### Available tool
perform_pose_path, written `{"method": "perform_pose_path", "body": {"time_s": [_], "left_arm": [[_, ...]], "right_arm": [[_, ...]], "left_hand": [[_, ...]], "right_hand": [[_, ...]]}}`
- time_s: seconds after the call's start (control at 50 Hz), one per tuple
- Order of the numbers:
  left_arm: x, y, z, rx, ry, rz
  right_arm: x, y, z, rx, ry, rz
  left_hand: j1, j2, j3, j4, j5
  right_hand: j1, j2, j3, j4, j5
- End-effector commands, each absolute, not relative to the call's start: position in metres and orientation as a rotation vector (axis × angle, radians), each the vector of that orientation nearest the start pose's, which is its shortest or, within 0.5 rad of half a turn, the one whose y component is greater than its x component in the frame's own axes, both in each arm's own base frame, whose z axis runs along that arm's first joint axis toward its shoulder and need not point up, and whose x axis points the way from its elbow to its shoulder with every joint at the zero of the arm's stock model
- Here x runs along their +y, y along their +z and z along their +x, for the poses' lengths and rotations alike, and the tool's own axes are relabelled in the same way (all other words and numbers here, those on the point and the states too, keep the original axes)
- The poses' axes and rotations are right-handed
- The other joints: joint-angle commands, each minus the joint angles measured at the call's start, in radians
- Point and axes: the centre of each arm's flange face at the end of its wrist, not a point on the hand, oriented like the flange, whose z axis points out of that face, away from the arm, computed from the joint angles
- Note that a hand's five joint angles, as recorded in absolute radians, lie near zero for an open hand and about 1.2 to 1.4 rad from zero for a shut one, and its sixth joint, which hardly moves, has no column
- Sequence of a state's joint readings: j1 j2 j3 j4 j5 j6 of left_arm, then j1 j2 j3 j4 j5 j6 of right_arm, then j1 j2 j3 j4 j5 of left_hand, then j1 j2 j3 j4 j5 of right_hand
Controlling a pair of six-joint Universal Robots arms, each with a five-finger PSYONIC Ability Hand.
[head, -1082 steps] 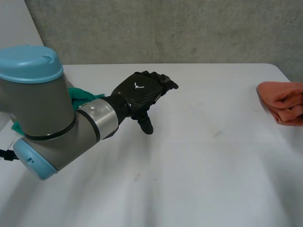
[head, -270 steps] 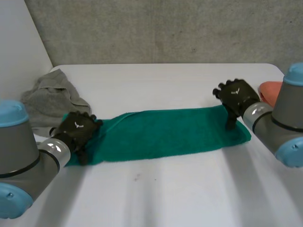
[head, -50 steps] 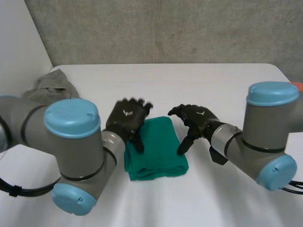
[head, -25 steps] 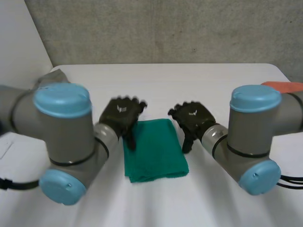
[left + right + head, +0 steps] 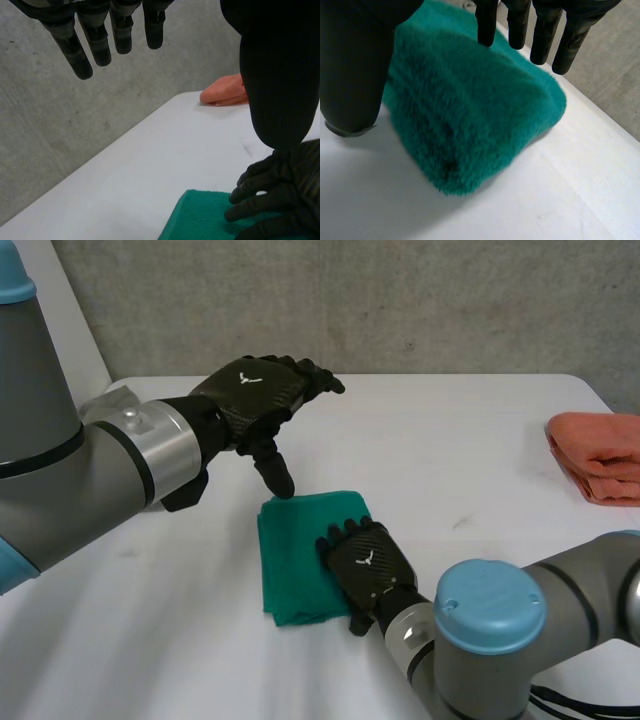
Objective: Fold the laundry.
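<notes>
The folded green towel (image 5: pixel 298 545) lies in the middle of the surface (image 5: pixel 480 440). The right hand (image 5: pixel 368 565) hovers just above it, fingers (image 5: pixel 487 22) straight. The left hand (image 5: pixel 250 392) hangs at its 11 o'clock, fingers loose, empty. Dragging the right hand across it could pull the fold open.

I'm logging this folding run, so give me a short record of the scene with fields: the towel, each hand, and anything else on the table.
Green towel: folded into a small rectangle, lying on the white table.
Right hand: open, fingers just above the towel.
Left hand: open, hovering above the table by the towel's far edge.
Other laundry: folded orange cloth near the table's right edge.
</notes>
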State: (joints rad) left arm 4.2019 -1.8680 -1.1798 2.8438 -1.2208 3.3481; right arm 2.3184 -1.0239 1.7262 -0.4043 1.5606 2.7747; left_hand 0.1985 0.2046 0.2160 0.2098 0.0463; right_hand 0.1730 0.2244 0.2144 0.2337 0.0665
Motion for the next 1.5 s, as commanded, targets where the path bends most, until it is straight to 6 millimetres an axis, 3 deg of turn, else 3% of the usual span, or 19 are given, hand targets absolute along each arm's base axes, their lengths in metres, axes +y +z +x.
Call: {"method": "perform_pose_path", "body": {"time_s": [0.02, 0.12, 0.54, 0.66, 0.78, 0.82, 0.94, 1.02, 1.1, 1.24, 1.3, 1.38, 1.5], "left_arm": [[-0.225, 0.297, -0.314, 2.519, -2.174, 1.372], [-0.224, 0.294, -0.314, 2.519, -2.179, 1.371], [-0.226, 0.287, -0.312, 2.517, -2.192, 1.35], [-0.226, 0.285, -0.312, 2.519, -2.189, 1.35], [-0.226, 0.285, -0.312, 2.522, -2.185, 1.353], [-0.226, 0.285, -0.312, 2.522, -2.185, 1.351], [-0.227, 0.286, -0.311, 2.519, -2.189, 1.345], [-0.228, 0.288, -0.309, 2.512, -2.197, 1.332], [-0.23, 0.288, -0.307, 2.515, -2.196, 1.319], [-0.231, 0.286, -0.306, 2.526, -2.185, 1.311], [-0.23, 0.282, -0.305, 2.537, -2.172, 1.315], [-0.231, 0.281, -0.306, 2.526, -2.185, 1.309], [-0.231, 0.282, -0.306, 2.517, -2.196, 1.31]], "right_arm": [[-0.177, 0.099, 0.343, 1.97, -1.753, -1.332], [-0.182, 0.104, 0.348, 1.927, -1.81, -1.308], [-0.203, 0.105, 0.367, 1.878, -1.862, -1.286], [-0.207, 0.101, 0.371, 1.876, -1.865, -1.287], [-0.214, 0.115, 0.376, 1.845, -1.908, -1.253], [-0.217, 0.116, 0.374, 1.851, -1.912, -1.255], [-0.259, 0.119, 0.339, 1.991, -1.923, -1.188], [-0.305, 0.132, 0.291, 2.076, -1.959, -1.15], [-0.336, 0.136, 0.251, 2.113, -1.978, -1.23], [-0.383, 0.151, 0.198, 2.055, -2.096, -1.389], [-0.394, 0.158, 0.19, 2.014, -2.121, -1.403], [-0.419, 0.181, 0.182, 1.908, -2.218, -1.369], [-0.47, 0.246, 0.168, 1.721, -2.481, -1.139]], "left_hand": [[0.009, 0.003, -0.008, -0.002, -0.013], [0.009, 0.003, -0.008, -0.002, -0.013], [0.009, 0.003, -0.008, -0.002, -0.013], [0.009, 0.003, -0.008, -0.002, -0.013], [0.009, 0.003, -0.008, -0.002, -0.013], [0.009, 0.003, -0.008, -0.002, -0.013], [0.012, 0.006, -0.005, 0.001, -0.01], [0.009, 0.003, -0.008, -0.002, -0.013], [0.009, 0.003, -0.008, -0.002, -0.013], [0.009, 0.003, -0.008, -0.002, -0.013], [0.009, 0.003, -0.008, -0.002, -0.013], [0.009, 0.003, -0.008, -0.002, -0.013], [0.009, 0.003, -0.008, -0.002, -0.013]], "right_hand": [[0.132, 0.081, 0.091, 0.071, 0.064], [0.279, 0.227, 0.237, 0.218, 0.211], [0.411, 0.359, 0.369, 0.35, 0.343], [0.754, 0.703, 0.713, 0.693, 0.686], [1.203, 1.152, 1.162, 1.142, 1.135], [1.223, 1.172, 1.182, 1.163, 1.155], [1.223, 1.172, 1.182, 1.163, 1.155], [1.223, 1.172, 1.182, 1.163, 1.155], [1.223, 1.172, 1.182, 1.163, 1.155], [1.223, 1.172, 1.182, 1.163, 1.155], [1.223, 1.172, 1.182, 1.163, 1.155], [1.223, 1.172, 1.182, 1.163, 1.155], [1.223, 1.172, 1.182, 1.163, 1.155]]}}
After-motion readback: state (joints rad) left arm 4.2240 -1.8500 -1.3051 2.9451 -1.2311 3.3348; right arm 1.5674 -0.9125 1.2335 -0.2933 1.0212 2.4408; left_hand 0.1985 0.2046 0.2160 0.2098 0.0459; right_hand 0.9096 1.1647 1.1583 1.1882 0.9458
